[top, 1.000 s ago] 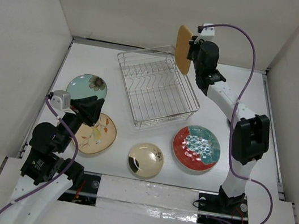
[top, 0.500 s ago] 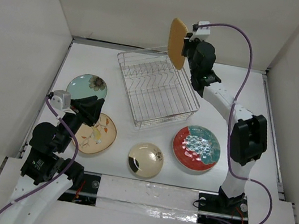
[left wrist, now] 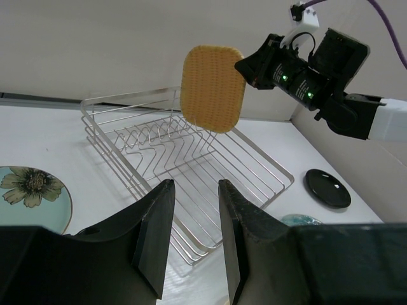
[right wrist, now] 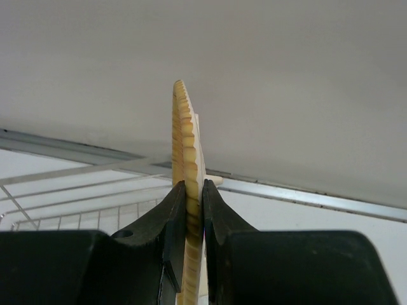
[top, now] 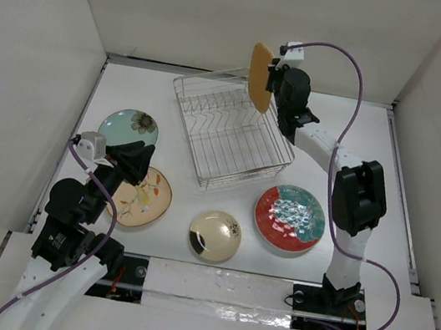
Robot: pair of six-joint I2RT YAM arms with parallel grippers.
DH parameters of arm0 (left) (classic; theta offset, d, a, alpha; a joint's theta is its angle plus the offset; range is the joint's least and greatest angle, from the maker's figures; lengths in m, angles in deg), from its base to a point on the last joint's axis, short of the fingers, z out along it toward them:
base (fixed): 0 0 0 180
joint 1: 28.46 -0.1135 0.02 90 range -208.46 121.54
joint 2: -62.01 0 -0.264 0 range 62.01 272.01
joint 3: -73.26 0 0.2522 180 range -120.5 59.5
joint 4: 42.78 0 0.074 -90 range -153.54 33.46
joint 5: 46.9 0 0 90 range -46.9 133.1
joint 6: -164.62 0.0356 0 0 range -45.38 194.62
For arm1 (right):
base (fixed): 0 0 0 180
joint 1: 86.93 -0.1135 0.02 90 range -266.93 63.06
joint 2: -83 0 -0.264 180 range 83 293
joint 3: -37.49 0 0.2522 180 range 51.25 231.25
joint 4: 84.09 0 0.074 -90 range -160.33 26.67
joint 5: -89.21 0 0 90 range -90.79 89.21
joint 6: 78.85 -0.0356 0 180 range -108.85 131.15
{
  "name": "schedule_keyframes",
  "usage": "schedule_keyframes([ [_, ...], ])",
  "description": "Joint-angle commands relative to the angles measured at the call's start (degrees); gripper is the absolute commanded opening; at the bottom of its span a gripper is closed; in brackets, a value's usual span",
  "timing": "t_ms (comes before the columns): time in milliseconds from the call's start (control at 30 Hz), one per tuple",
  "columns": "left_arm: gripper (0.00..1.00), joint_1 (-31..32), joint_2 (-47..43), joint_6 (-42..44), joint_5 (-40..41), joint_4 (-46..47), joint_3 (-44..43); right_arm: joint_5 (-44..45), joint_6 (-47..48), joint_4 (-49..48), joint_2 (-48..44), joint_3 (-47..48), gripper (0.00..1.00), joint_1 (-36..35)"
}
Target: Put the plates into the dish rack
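The right gripper (right wrist: 189, 210) pinches the orange plate (top: 260, 77) by its edge, holding it upright in the air over the far right corner of the rack (top: 231, 129). The left gripper (top: 138, 160) hangs open at near left, above the beige plate (top: 143, 197). On the table (top: 391, 160) lie the teal plate (top: 128, 126) at left, the cream plate (top: 214, 236) and red plate (top: 290, 217) near of the rack, and the black plate (left wrist: 327, 188) to its right.

Right arm (top: 319, 144) stretched far, wrist raised, jaws pinching orange rounded-square plate (top: 260, 77) upright. Left arm (top: 73, 208) folded near-left, jaws apart, empty.
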Motion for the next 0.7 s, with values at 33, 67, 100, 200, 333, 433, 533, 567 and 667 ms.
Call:
schedule_keyframes([
  [33,0.31,0.35,0.88,0.5,-0.54,2.55,-0.53,0.32,-0.72,-10.33,-1.29,-0.97,0.0,0.57],
  [67,0.31,0.35,0.88,0.41,-0.54,2.55,-0.53,0.32,-0.81,-10.51,-1.38,-1.94,0.0,0.57],
  [100,0.31,0.35,0.88,0.41,-0.54,2.55,-0.53,0.49,-0.81,-11.46,-1.64,-2.64,0.0,0.57],
  [200,0.3,0.35,0.8,0.5,-0.54,2.55,-0.53,0.32,-0.46,-13.05,-2.17,-5.88,0.0,0.57],
  [333,0.3,0.35,0.62,0.41,-0.54,2.55,-0.53,1.19,-0.55,-16.21,-3.31,-12.04,0.0,0.04],
  [433,0.3,0.35,0.45,0.41,-0.54,2.55,-0.44,4.0,-0.11,-18.85,-3.66,-17.04,0.02,-1.53],
  [533,0.3,0.35,0.36,0.41,-0.63,2.55,-0.44,6.99,-1.5,-20.17,-4.98,-21.17,0.16,-2.06],
  [567,0.3,0.35,0.27,0.41,-0.63,2.55,-0.44,7.6,-2.03,-20.44,-5.94,-22.15,0.21,-2.06],
  [667,0.3,0.35,0.01,0.41,-0.72,2.55,-0.44,8.31,-4.4,-20.53,-7.88,-25.22,0.36,-2.06],
])
